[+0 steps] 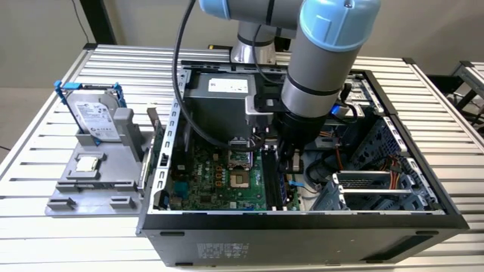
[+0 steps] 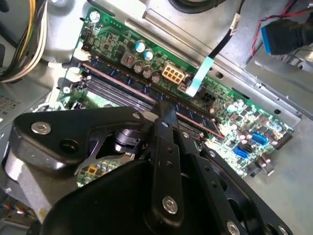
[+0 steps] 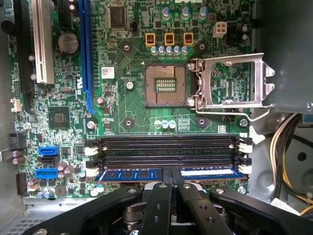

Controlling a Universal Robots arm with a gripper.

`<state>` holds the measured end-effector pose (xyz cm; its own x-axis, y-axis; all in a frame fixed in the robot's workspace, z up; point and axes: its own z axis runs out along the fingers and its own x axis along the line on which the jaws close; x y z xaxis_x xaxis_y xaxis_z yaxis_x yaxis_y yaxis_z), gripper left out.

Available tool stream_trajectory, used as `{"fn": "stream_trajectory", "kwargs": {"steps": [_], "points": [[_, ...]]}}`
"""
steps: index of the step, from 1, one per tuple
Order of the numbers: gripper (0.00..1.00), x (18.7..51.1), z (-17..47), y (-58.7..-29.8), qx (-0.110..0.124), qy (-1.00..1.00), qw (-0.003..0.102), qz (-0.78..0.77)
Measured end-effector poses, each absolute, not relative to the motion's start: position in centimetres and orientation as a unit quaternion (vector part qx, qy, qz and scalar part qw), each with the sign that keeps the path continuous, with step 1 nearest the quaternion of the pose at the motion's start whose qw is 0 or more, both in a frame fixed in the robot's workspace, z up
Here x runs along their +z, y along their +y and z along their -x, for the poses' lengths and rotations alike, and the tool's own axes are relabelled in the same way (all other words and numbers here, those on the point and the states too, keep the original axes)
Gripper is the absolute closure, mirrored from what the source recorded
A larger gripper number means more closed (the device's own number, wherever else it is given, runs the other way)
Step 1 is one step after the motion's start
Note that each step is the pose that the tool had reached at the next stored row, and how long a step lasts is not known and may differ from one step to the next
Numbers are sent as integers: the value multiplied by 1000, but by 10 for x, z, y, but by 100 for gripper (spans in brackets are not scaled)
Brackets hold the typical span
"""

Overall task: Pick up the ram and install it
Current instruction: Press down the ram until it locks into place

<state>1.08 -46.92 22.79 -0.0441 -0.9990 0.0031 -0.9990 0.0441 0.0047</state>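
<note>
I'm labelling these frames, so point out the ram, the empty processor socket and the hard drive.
ram (image 3: pixel 132 174): first wrist view, its blue label face in the slot.
processor socket (image 3: pixel 165 84): first wrist view, its pin field.
hard drive (image 1: pixel 97 116): exterior view, its silver top.

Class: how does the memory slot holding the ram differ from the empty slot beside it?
The filled slot carries the ram, showing blue; the empty slot is black. The hand sits at the filled slot, clear of the empty slot. Both lie parallel, with white end clips.
</note>
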Motion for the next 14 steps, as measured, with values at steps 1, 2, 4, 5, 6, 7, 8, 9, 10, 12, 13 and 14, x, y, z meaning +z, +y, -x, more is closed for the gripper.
{"fn": "stream_trajectory", "kwargs": {"steps": [1,2,4,5,6,7,8,9,10,12,13,14], "points": [[100,226,-11,-469,-1,-723,3,-691],[100,224,-12,-469,-1,-722,3,-691],[100,221,-12,-469,0,-722,4,-691],[100,219,-12,-469,0,-722,3,-691],[100,218,-12,-469,0,-722,3,-691],[100,217,-12,-469,0,-722,4,-691],[100,217,-13,-469,0,-722,4,-691],[100,217,-13,-469,0,-722,4,-691],[100,219,-13,-469,0,-722,4,-691],[100,225,-13,-469,-1,-722,1,-691],[100,231,-13,-469,-1,-722,3,-691],[100,235,-13,-469,-1,-722,3,-691]]}}
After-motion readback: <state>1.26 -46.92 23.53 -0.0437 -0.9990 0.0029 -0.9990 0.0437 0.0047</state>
